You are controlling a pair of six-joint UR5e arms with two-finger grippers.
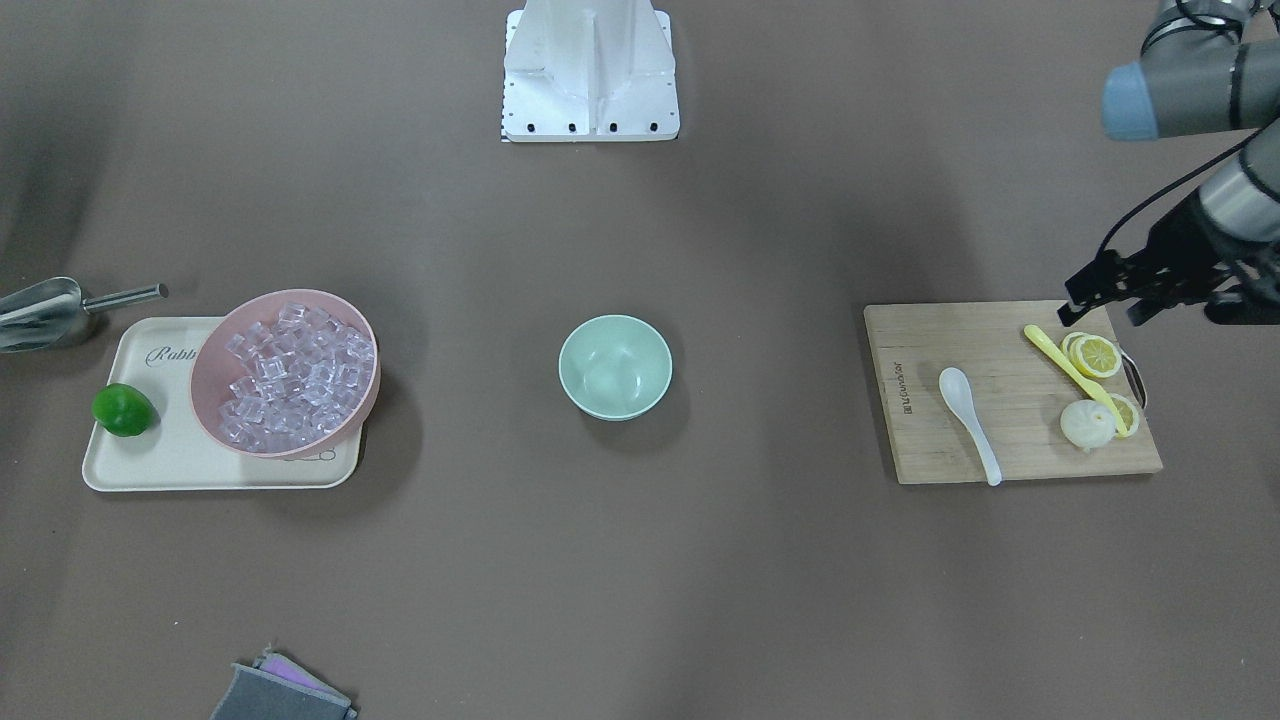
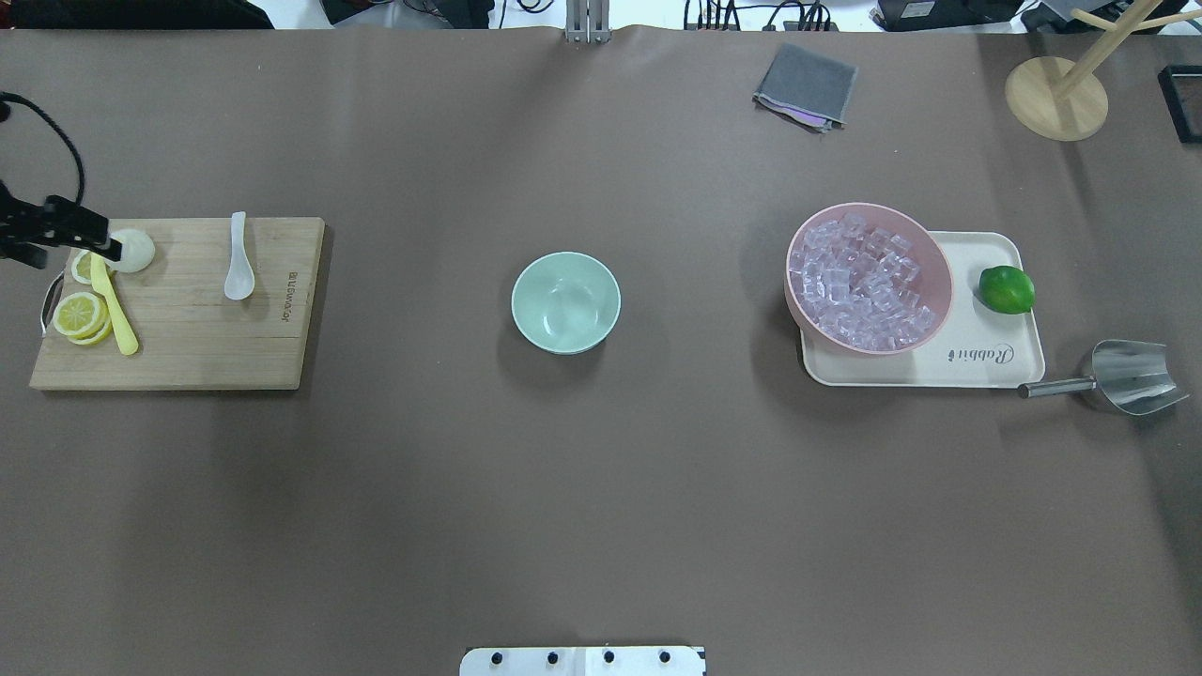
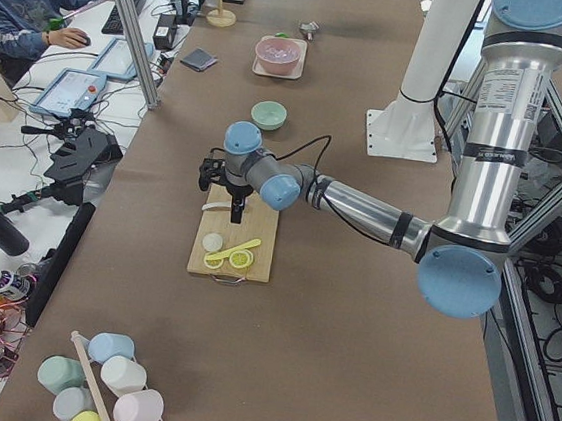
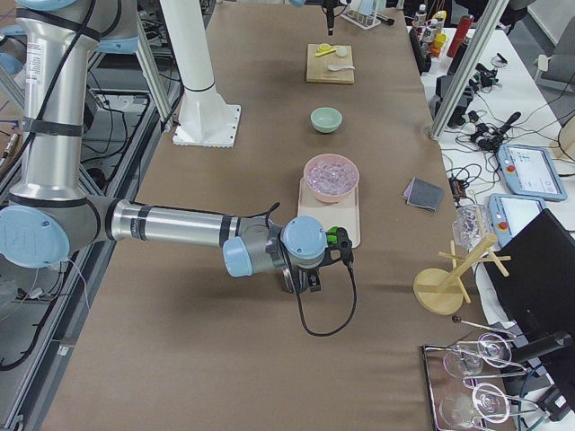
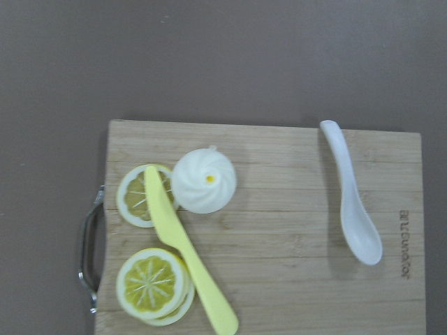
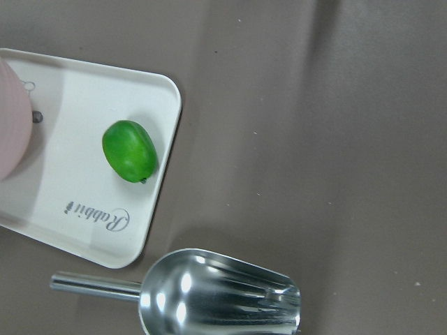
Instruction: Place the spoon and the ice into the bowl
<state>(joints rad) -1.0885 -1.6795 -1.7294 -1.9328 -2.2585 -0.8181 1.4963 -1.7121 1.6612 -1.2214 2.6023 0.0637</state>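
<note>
The white spoon [image 1: 968, 420] lies on the wooden cutting board [image 1: 930, 340], scoop toward the robot; it also shows in the overhead view [image 2: 238, 272] and the left wrist view [image 5: 353, 202]. The mint-green bowl [image 1: 615, 367] stands empty at the table's middle [image 2: 565, 302]. The ice cubes [image 1: 295, 375] fill a pink bowl [image 2: 796, 282]. My left gripper [image 1: 1105, 305] hovers above the board's outer far corner, open and empty, well to the side of the spoon. My right gripper [image 4: 310, 278] shows only in the exterior right view, near the lime; it is open.
The pink bowl sits on a cream tray [image 1: 160, 470] with a green lime [image 1: 123, 410]. A metal scoop [image 1: 40, 312] lies beside the tray. The board also holds a yellow utensil [image 1: 1075, 378], lemon slices [image 1: 1095, 355] and a white bun [image 1: 1087, 424]. A grey cloth [image 1: 280, 690] lies at the operators' edge.
</note>
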